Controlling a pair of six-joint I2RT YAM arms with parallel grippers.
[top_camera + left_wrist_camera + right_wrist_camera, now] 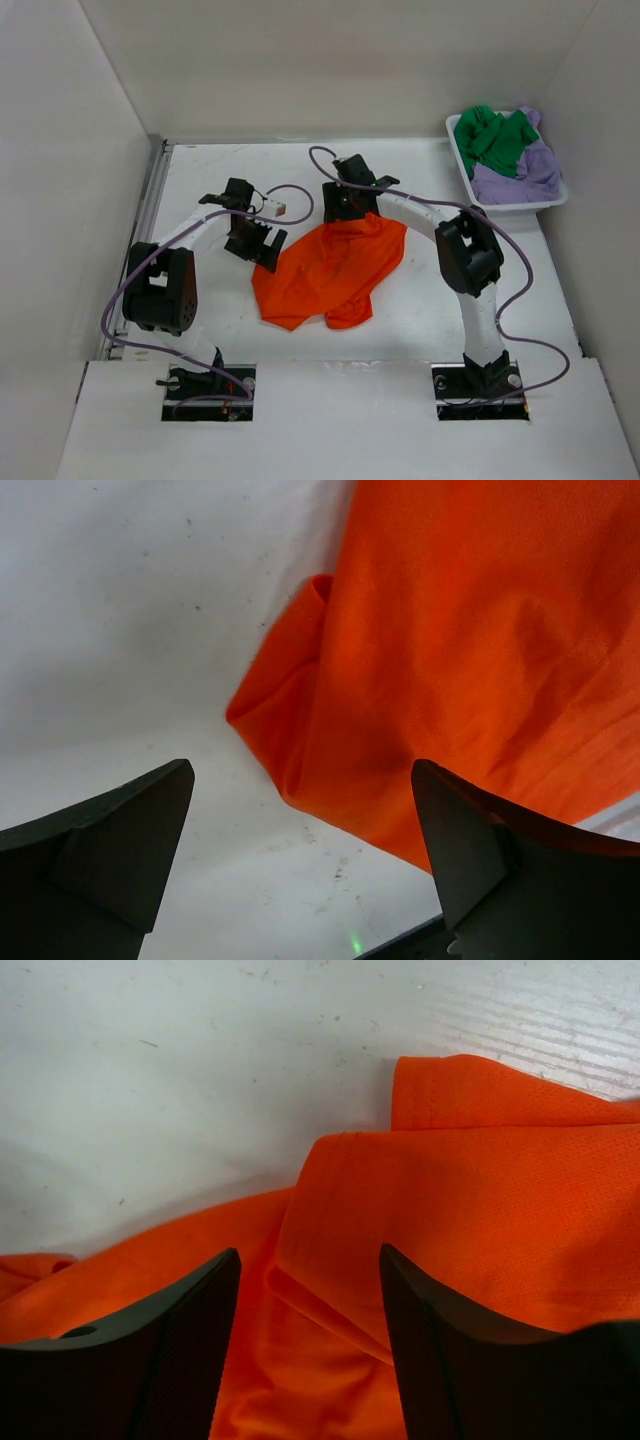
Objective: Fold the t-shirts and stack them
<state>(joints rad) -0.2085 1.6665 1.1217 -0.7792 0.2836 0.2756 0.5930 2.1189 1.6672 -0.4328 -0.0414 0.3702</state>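
**Finding: orange shirt (335, 265) lies aslant on the table (430, 190)**

It is rumpled at mid-table. Its long axis runs on a diagonal from near-left to far-right, with one edge doubled over. The left claw (300, 770) is spread wide at the shirt's left edge and grips nothing. The right claw (310, 1250) is parted over the far edge, with cloth beneath but not pinched. The green shirt (495, 140) and purple shirt (525, 175) are heaped in the basket (456, 135) at the far right.

Orange tee (330, 270), wht table (420, 330); green tee (497, 140) & lavender tee (520, 175), wht basket (515, 206).
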